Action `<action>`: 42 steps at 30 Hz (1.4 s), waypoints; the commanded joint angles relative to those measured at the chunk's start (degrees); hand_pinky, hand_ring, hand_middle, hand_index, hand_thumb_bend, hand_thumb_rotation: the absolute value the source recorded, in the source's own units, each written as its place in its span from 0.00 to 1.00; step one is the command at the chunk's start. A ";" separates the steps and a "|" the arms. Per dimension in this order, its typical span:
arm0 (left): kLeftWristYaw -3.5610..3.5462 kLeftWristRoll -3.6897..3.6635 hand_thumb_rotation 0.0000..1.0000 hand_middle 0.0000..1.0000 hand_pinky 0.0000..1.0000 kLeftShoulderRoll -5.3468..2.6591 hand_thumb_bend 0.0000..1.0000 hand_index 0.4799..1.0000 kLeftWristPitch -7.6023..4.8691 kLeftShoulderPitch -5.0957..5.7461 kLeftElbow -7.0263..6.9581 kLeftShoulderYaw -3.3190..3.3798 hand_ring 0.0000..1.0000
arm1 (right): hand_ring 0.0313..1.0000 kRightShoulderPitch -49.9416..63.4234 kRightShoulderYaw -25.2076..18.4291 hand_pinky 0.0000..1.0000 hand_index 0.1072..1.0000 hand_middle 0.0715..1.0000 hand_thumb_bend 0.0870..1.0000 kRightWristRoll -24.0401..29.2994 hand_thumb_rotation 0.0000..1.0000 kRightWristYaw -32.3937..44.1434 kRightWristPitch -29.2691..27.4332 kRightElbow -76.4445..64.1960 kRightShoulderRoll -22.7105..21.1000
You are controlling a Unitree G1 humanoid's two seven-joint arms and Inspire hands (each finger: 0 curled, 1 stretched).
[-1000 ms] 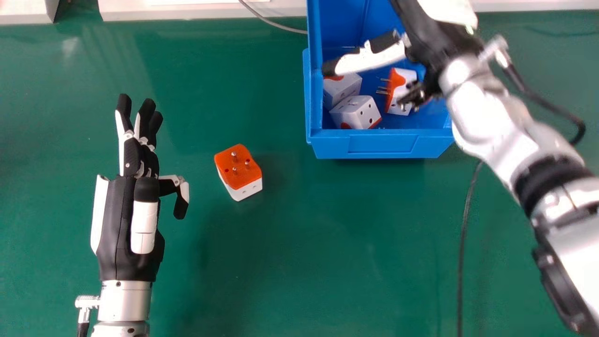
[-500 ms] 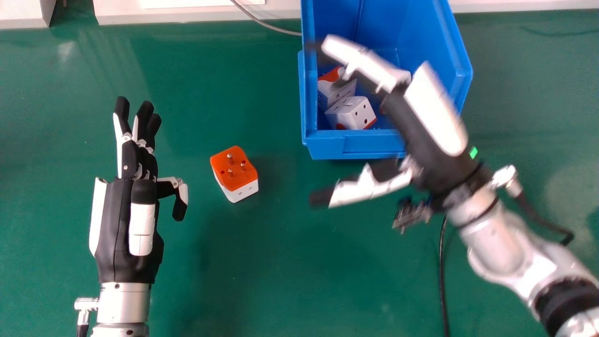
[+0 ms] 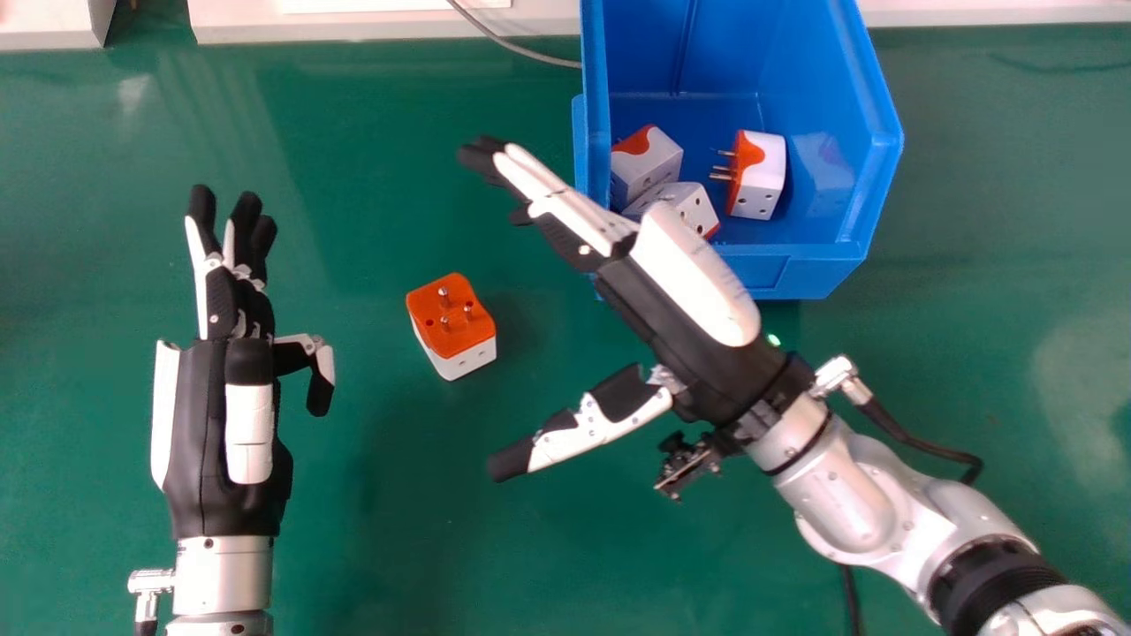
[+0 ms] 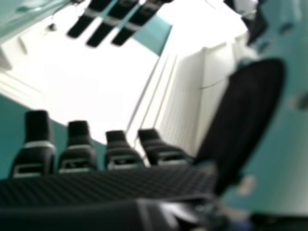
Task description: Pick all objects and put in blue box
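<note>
Fingers [image 3: 561,196] of the right hand [image 3: 676,331]: held nearly straight, with the thumb [image 3: 596,428] spread wide from them; nothing in their hold, which looks like readiness for a pick.
Loose plug adapter [image 3: 451,327]: on the green tabletop [image 3: 548,548], pins [image 3: 444,321] up, between the two hands; its white sides stand free for a pinch, and the pins are probably best left unpressed.
Left hand [image 3: 208,433]: idle at the view's left, fingers relaxed and holding nothing.
Blue storage bin [image 3: 875,168]: open towards the robot over a low front wall [image 3: 800,269], likely the easiest edge to cross.
Adapters in the bin: two lean together by its left wall, one [image 3: 649,163] behind the other [image 3: 694,208]; the third [image 3: 758,177] lies apart, pins towards them. Bare floor behind them should take the last one.
Way to the loose adapter: open tabletop separates it from the bin; the right hand overlaps the bin's near left corner, so lowering there could knock the rim.
</note>
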 commanded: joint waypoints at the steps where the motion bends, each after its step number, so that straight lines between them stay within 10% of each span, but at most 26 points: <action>1: 0.45 0.68 0.97 1.00 0.00 0.09 1.00 1.00 -1.48 -0.03 0.10 0.11 1.00 | 0.93 -1.76 0.59 0.83 0.96 0.98 1.00 0.10 0.39 0.21 0.68 0.12 1.09; 18: 3.30 3.18 0.99 1.00 0.00 0.51 1.00 1.00 -1.48 0.73 -0.86 -0.83 1.00 | 0.98 -7.44 3.51 0.88 1.00 1.00 1.00 -1.25 0.41 0.25 7.66 5.58 3.24; 42: -0.40 -0.05 0.99 1.00 0.00 1.07 1.00 1.00 -0.69 0.50 -1.21 -0.63 1.00 | 0.99 -12.80 4.70 0.91 1.00 1.00 1.00 -0.17 0.41 3.64 16.21 14.34 6.46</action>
